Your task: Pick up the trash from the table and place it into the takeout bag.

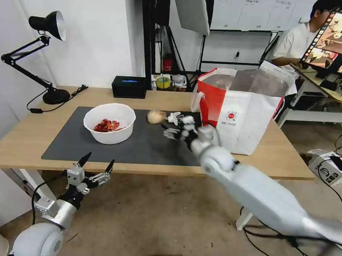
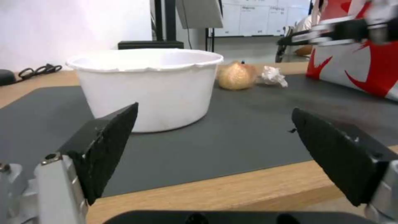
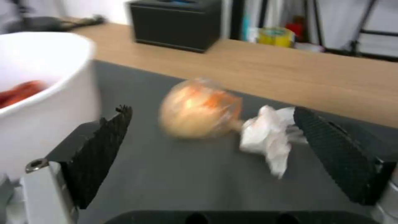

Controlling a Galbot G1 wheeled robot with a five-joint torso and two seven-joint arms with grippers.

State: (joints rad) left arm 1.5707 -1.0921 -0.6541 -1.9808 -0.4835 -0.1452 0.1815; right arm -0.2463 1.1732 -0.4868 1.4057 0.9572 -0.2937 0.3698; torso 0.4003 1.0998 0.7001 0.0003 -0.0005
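Observation:
The white bowl (image 1: 109,123) with red shells stands on the dark mat (image 1: 151,148) of the table (image 1: 25,135). To its right lie the tan paper wad (image 1: 156,116) and the small white scrap (image 1: 174,118). The red-and-white takeout bag (image 1: 240,108) stands open at the mat's right end. My right gripper (image 1: 170,131) hovers open just in front of the wad and scrap; in its wrist view the wad (image 3: 195,105) and scrap (image 3: 269,137) lie between its open fingers (image 3: 104,146). My left gripper (image 1: 96,164) is open, low, before the table's front edge, facing the bowl (image 2: 149,87).
A black desk lamp (image 1: 50,26) stands at the table's back left with its cord. A black box (image 1: 129,87) sits at the back edge, with a yellow tape roll (image 1: 164,81) behind it. A person sits at a desk at the back right. Cables and a carton (image 1: 329,167) lie on the floor at right.

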